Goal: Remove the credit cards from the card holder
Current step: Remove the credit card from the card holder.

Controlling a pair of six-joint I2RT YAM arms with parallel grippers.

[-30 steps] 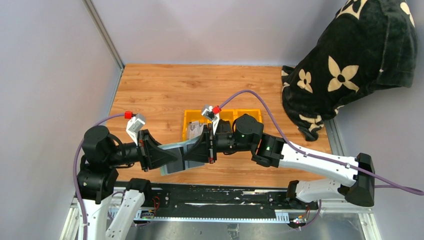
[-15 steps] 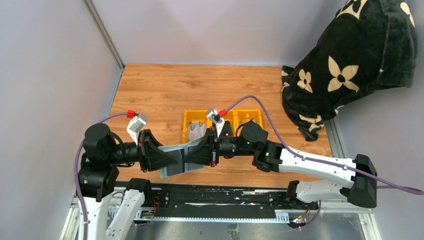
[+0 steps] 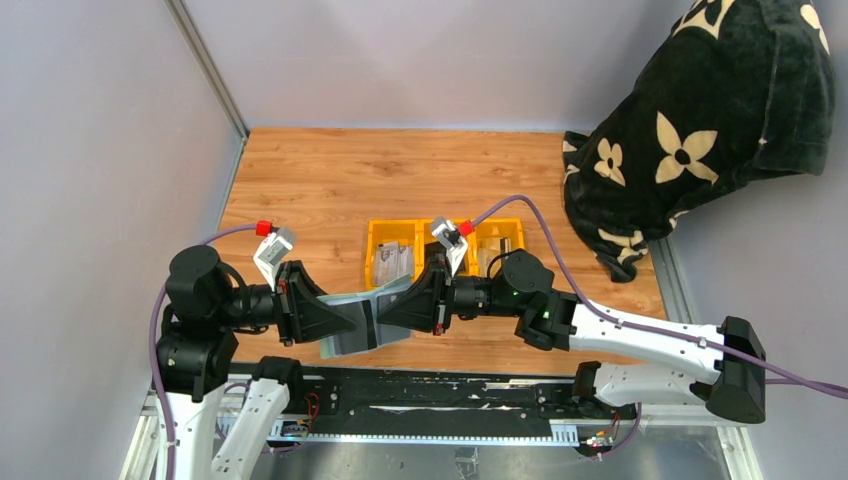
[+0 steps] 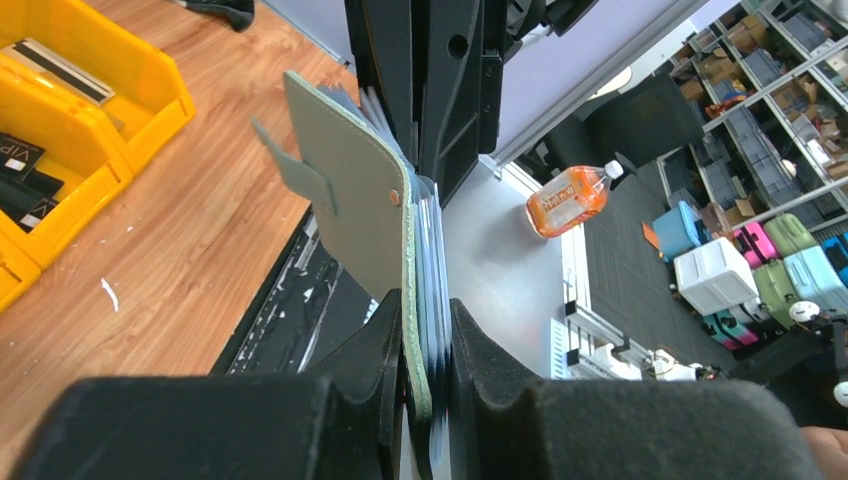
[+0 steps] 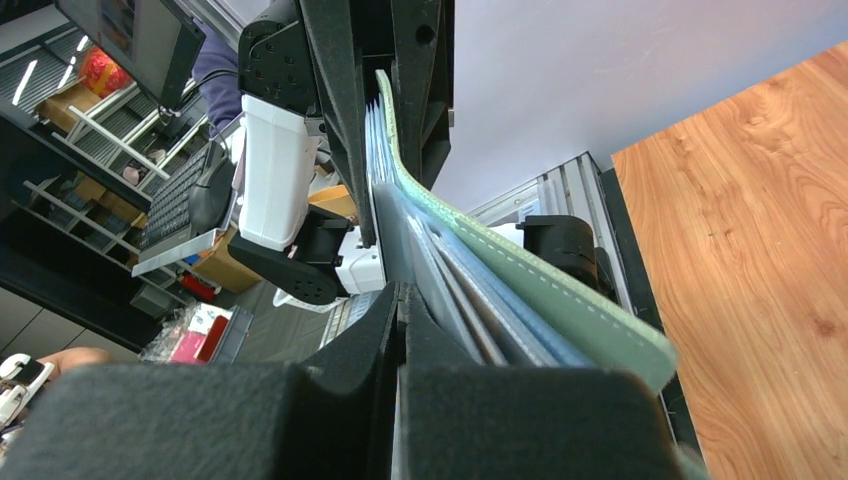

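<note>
The sage-green card holder [image 3: 352, 343] is held in the air above the table's near edge, between the two grippers. My left gripper [image 3: 345, 320] is shut on its folded edge; in the left wrist view [image 4: 425, 335] the green cover [image 4: 355, 200] and blue-grey card edges [image 4: 432, 260] stand between the fingers. My right gripper [image 3: 392, 312] faces it from the right. In the right wrist view its jaws [image 5: 402, 300] are pressed on one thin grey card [image 5: 395, 225], beside the other cards [image 5: 455, 275] and the green cover [image 5: 570, 305].
A yellow three-compartment bin [image 3: 372, 245] sits mid-table behind the grippers, with cards in its left [image 3: 395, 262] and right [image 3: 497, 255] compartments. A black cloth with cream flowers [image 3: 700, 120] fills the back right corner. Grey walls stand left and behind.
My right arm has drawn back to the right and a little toward the near edge, its gripper still at the holder. The left arm has hardly moved.
</note>
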